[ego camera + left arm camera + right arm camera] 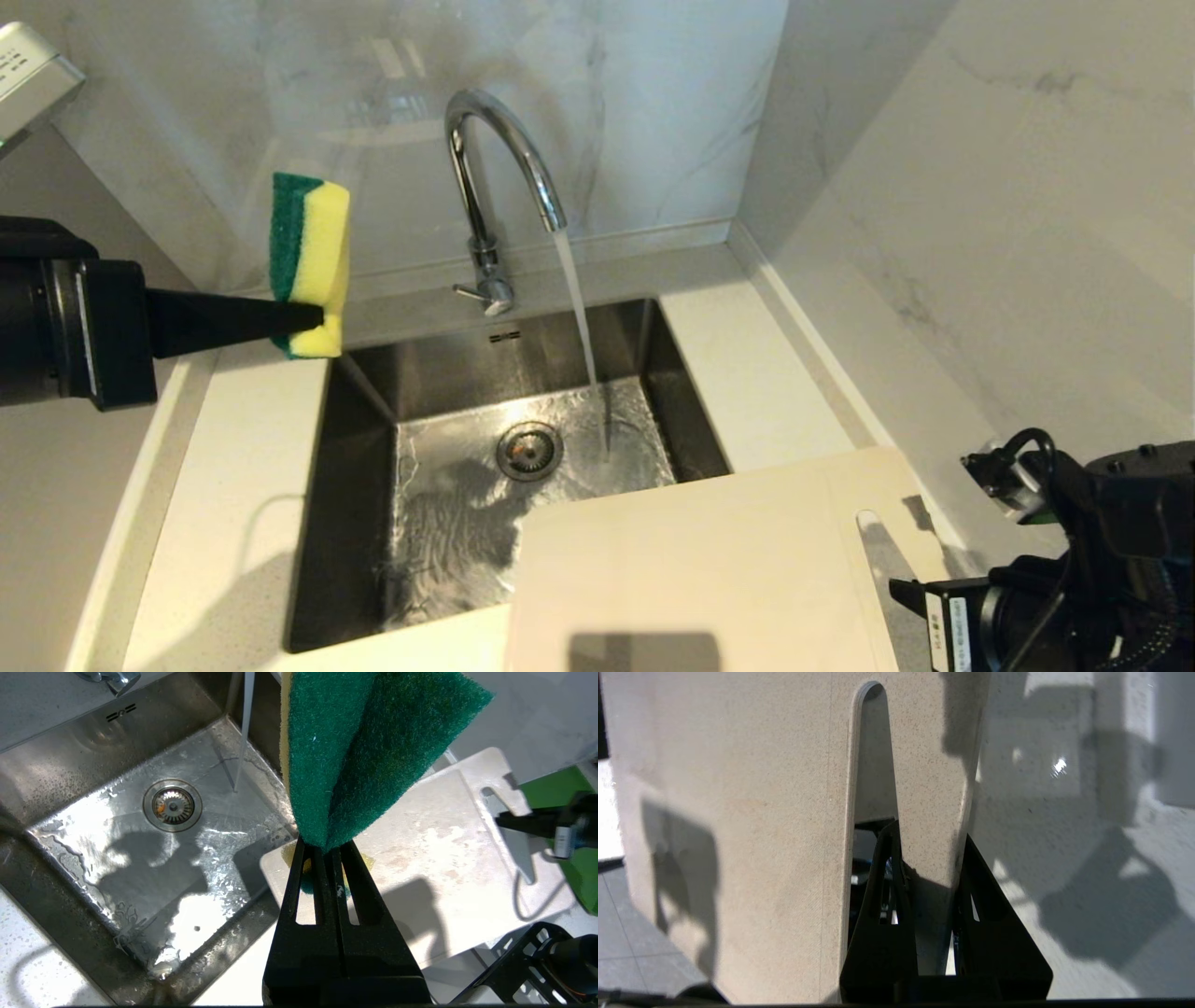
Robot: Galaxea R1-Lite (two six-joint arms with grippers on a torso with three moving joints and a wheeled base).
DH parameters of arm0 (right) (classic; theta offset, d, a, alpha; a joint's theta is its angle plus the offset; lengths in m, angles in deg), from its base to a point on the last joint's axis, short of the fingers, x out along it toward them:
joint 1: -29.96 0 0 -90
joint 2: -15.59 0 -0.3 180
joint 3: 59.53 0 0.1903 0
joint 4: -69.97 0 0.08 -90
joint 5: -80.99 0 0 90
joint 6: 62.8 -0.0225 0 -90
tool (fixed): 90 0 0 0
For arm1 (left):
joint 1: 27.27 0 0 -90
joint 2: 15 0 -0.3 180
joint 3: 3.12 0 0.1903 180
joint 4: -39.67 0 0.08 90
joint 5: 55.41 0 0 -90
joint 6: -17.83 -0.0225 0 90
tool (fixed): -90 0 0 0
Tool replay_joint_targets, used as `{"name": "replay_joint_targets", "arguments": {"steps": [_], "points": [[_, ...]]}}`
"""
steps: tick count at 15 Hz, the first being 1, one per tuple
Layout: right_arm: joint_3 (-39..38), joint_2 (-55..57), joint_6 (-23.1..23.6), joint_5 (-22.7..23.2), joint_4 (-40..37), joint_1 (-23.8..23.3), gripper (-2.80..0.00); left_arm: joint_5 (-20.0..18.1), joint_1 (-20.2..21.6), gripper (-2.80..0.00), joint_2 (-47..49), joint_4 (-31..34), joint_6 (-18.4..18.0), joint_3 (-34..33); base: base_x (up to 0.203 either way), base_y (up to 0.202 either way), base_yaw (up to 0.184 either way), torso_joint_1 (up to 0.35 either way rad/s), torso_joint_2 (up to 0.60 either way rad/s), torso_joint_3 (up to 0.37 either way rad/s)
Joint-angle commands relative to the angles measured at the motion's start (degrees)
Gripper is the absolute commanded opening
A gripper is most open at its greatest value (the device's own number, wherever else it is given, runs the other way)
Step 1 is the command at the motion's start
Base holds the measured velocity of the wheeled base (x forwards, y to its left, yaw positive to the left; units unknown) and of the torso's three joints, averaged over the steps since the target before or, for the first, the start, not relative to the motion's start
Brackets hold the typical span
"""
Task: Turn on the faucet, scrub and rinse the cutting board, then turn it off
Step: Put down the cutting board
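Water is running from the faucet at upper centre of the head view, falling in a thin stream into the steel sink just right of the round drain; the basin floor is glistening wet. At the left of the frame the left gripper is hanging above the counter edge with its fingers pressed together on a green-and-yellow sponge, which is standing upright and well clear of the water. The cutting board is filling the lower centre, jutting over the sink's near right corner, so it is hiding part of the basin. In the right wrist view the right gripper is straddling the strip of board beside the handle slot, one finger through the slot; it seems to be pinching that strip, though contact is hard to confirm. A pale speckled countertop is surrounding the sink, with marble-look wall panels behind and to the right.
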Motion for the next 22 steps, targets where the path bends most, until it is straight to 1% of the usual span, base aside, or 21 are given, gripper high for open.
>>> {"name": "replay_joint_targets", "arguments": {"steps": [1, 4, 6, 8, 11, 12, 14, 20, 21, 22], "points": [[-4.42, 5.44, -0.29, -0.06, 7.51, 0.02, -2.8, 0.04, 0.0, -2.8, 0.08, 0.05, 0.08, -0.08, 0.0, 0.0, 0.0, 0.0, 0.0, 0.0], [-8.77, 11.63, -0.6, 0.02, 16.6, -0.03, -2.8, 0.13, 0.0, -2.8, -0.01, 0.14, 0.08, -0.08, 0.0, 0.0, 0.0, 0.0, 0.0, 0.0], [-12.88, 17.33, -0.83, -0.02, 26.79, -0.07, -2.8, 0.13, 0.0, -2.8, -0.01, 0.14, 0.08, 0.0, 0.0, 0.0, 0.0, 0.0, 0.0, 0.0], [-15.93, 22.93, -2.05, -0.04, 36.7, -0.89, -2.8, 0.13, 0.0, -2.8, -0.01, 0.06, 0.0, 0.0, 0.0, 0.0, 0.0, 0.0, 0.0, 0.0], [-18.95, 30.97, -2.83, 0.07, 48.97, -4.67, -2.8, 0.13, 0.0, -2.8, -0.01, 0.14, 0.08, -0.08, 0.0, 0.0, 0.0, 0.0, 0.0, 0.0], [-19.97, 32.84, -2.59, 0.22, 54.25, -7.03, -2.8, 0.19, 0.0, -2.8, -0.01, 0.14, 0.06, -0.08, 0.0, 0.0, 0.0, 0.0, 0.0, 0.0], [-19.95, 34.41, -0.26, 0.6, 57.15, -10.03, -2.8, 0.22, 0.0, -2.8, -0.1, 0.14, 0.0, -0.35, 0.0, 0.0, 0.0, 0.0, 0.0, 0.0], [-19.44, 35.33, 0.14, 1.88, 58.91, -10.36, -2.8, 0.22, 0.0, -2.8, -0.1, 0.14, -0.01, -0.52, 0.0, 0.0, 0.0, 0.0, 0.0, 0.0], [-19.36, 35.24, 0.12, 1.97, 59.4, -10.36, 0.0, 0.22, 0.0, -2.8, -0.1, 0.14, -0.01, -0.63, 0.0, 0.0, 0.0, 0.0, 0.0, 0.0], [-19.27, 35.16, 0.24, 1.88, 59.59, -10.36, 0.0, 0.22, 0.0, -2.8, -0.18, 0.14, -0.01, -0.78, 0.0, 0.0, 0.0, 0.0, 0.0, 0.0]]}}
